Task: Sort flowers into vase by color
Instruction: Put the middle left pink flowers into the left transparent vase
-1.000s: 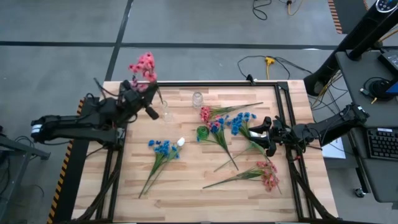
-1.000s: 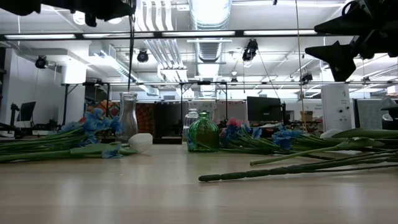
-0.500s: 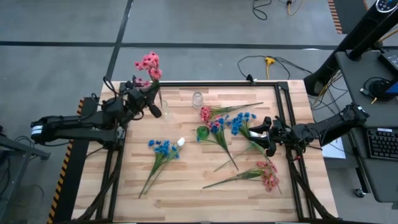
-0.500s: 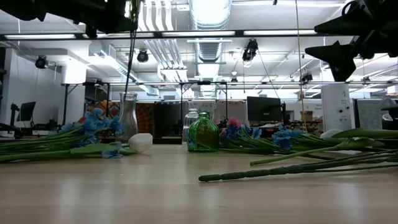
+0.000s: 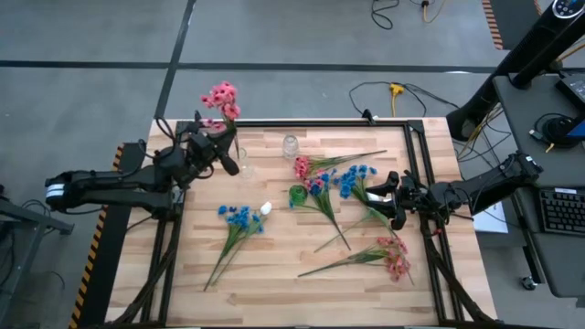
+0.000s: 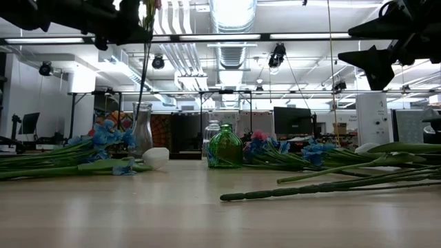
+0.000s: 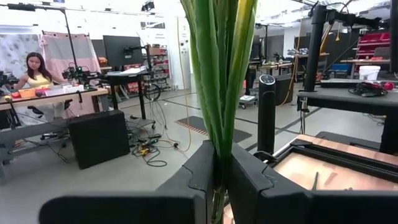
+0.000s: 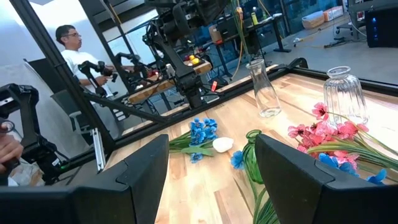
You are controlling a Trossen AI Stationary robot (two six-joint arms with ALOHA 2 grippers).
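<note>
— Where does the sorting stand?

— Early, by the look of it. The left gripper [image 5: 219, 146] has its fingers [image 7: 199, 180] clamped on the stem of a pink sprig [image 5: 220, 99], held upright over the tall clear vase [image 5: 247, 164], stem tip just above or entering the neck.

— And the rest?

— No vase holds a flower yet. The green vase [image 5: 298, 195] and small clear vase [image 5: 291, 145] stand empty. Blue sprigs [image 5: 239, 219] and more pink ones [image 5: 395, 260] lie on the desk [image 5: 274, 283], beside the right gripper [image 5: 395, 203], which waits, fingers apart and empty.
</note>
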